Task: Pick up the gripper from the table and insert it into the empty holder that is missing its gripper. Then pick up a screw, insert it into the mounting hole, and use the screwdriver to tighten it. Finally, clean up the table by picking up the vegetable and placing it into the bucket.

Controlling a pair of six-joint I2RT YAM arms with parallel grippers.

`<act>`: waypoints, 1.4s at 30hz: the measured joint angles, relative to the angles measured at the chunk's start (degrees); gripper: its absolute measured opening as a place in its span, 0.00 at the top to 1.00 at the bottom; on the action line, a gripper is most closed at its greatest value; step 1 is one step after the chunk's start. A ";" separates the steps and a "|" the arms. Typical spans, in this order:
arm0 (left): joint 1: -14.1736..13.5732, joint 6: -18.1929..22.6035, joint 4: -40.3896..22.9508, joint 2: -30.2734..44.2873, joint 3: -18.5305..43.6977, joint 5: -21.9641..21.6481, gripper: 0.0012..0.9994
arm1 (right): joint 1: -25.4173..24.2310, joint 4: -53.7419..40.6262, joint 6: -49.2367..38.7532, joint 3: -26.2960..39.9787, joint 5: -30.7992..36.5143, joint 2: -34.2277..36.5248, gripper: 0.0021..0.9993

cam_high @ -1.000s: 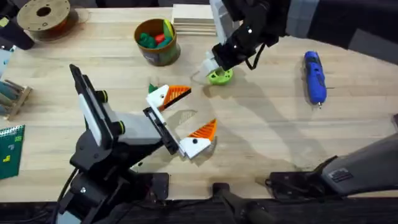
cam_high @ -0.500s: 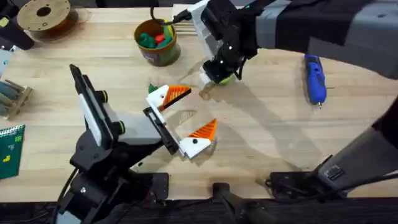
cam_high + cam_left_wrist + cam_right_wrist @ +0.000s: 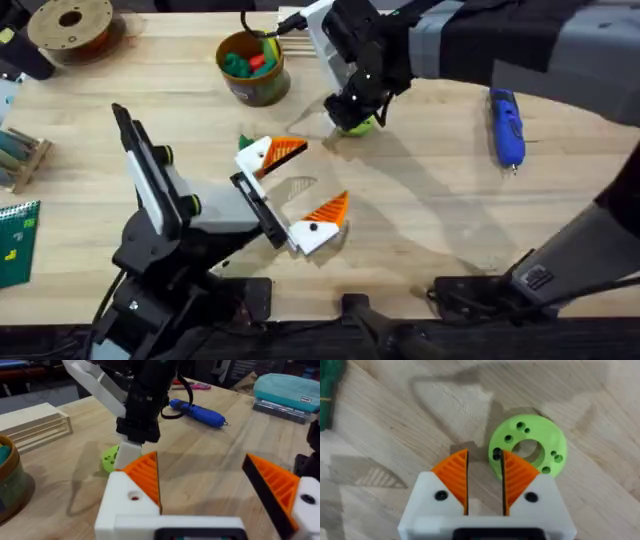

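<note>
Meanwhile, the left gripper point(image 3: 293, 192) is held wide open above the table point(image 3: 430, 210), unchanged, beside the vegetable point(image 3: 244, 141). Further right, the right gripper point(image 3: 484, 480) has swung in over the lime ring point(image 3: 528, 451), fingers narrowed, holding nothing; cleanup is still pending.

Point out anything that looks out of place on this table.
One small dark-green vegetable lies loose on the table beside the left gripper, while similar toy pieces sit in the bucket. Nothing looks spilled or damaged.
</note>
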 joint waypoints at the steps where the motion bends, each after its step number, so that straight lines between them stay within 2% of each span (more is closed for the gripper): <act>1: 0.00 0.00 0.00 -0.01 0.00 0.00 0.01 | 0.00 0.11 0.00 0.00 0.00 0.08 0.67; 9: 0.00 -0.01 -0.01 0.01 0.00 0.00 0.01 | 0.00 0.37 -0.02 0.11 1.01 1.18 0.68; 11: 0.00 0.01 0.01 -0.01 0.00 0.00 0.01 | 0.00 0.41 -0.03 0.15 1.64 1.29 0.74; 12: 0.00 -0.01 -0.01 -0.01 0.00 0.00 0.01 | 0.02 0.46 -0.18 0.17 2.19 1.29 0.81; 15: 0.00 -0.01 0.00 0.00 0.00 0.02 0.01 | -0.14 0.56 -0.04 0.20 2.81 1.29 0.93; 20: 0.00 0.01 0.01 0.01 0.00 0.02 0.01 | -0.20 0.66 -0.04 0.20 3.02 1.29 0.99; 35: 0.00 0.00 0.00 0.00 0.00 0.02 0.01 | -0.20 -0.18 -0.07 0.52 3.00 0.88 0.99; 42: 0.00 0.01 0.00 0.00 0.00 0.04 0.01 | -0.20 -0.76 -0.06 0.63 3.01 -5.18 0.99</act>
